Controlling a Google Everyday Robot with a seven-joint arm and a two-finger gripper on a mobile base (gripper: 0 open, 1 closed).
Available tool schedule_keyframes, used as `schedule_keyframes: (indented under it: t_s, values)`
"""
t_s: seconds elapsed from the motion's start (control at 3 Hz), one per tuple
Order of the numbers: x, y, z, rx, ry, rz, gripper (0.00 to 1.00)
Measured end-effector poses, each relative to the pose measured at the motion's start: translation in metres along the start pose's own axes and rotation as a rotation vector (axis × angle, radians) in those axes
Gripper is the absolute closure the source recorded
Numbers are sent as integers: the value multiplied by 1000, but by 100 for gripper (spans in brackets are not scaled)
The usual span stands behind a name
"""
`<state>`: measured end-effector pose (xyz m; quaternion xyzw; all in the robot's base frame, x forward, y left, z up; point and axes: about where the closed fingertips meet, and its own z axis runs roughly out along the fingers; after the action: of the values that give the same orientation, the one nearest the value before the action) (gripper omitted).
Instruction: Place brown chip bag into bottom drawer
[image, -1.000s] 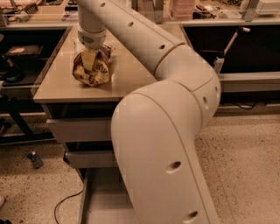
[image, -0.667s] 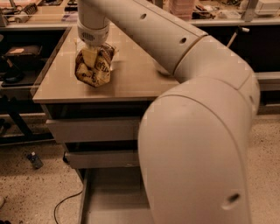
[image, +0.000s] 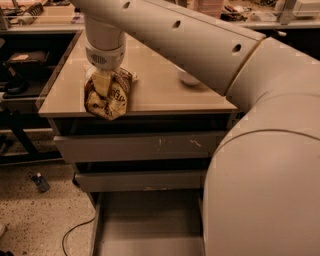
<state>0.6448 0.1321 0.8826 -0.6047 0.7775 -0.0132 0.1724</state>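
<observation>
The brown chip bag (image: 107, 97) is crinkled, brown with tan edges and white lettering. It hangs at the front edge of the tan cabinet top (image: 160, 92), held in my gripper (image: 102, 85), which comes straight down from above and is shut on the bag's top. The bottom drawer (image: 150, 225) is pulled open below, a wide grey tray with a flat floor. Its right part is hidden behind my arm. The bag is above and to the left of the drawer's opening.
A white bowl (image: 187, 77) sits on the cabinet top, partly hidden by my arm. The scratched top drawer front (image: 145, 146) and the middle drawer (image: 140, 179) are shut. A cable (image: 75, 232) and a small object (image: 40, 182) lie on the speckled floor at left.
The bag and my gripper have moved forward from the middle of the cabinet top to its front edge. My arm's elbow has swung right and now fills the right side.
</observation>
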Motion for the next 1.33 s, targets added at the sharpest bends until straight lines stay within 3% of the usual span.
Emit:
schedule_keyframes:
  t_s: [0.67, 1.0, 1.33]
  values:
    - [3, 8, 2, -9, 18, 1, 100]
    - [26, 43, -15, -22, 66, 60, 100]
    - [54, 104, -37, -57, 150, 158, 100]
